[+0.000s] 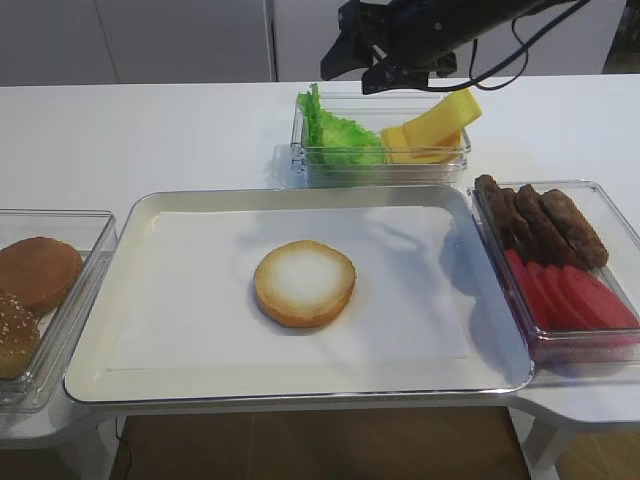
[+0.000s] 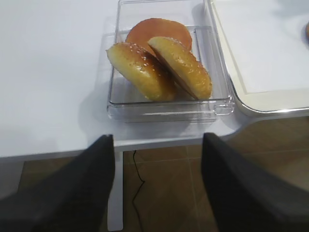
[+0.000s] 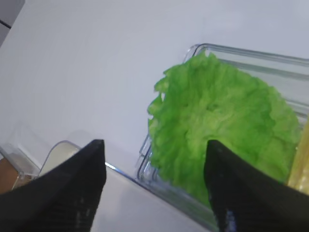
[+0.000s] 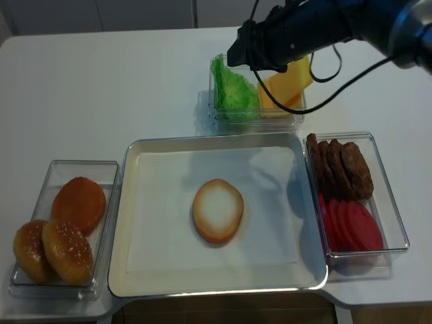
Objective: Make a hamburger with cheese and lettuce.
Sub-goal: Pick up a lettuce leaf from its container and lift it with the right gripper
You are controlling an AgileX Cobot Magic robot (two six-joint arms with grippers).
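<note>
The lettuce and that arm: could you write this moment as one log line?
right end effector: open, above lettuce | hamburger: bare, on tray | cheese: in bin | left end effector: open, idle

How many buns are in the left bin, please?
3: a plain bun at the back of the bin, and two seeded buns side by side in front.

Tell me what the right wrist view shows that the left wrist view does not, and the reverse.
Only the right wrist view shows the lettuce in its clear container, with the open right pincer in front of it. Only the left wrist view shows the sesame buns in their clear box, with the open left pincer holding nothing. Both show the white table and part of the tray.
</note>
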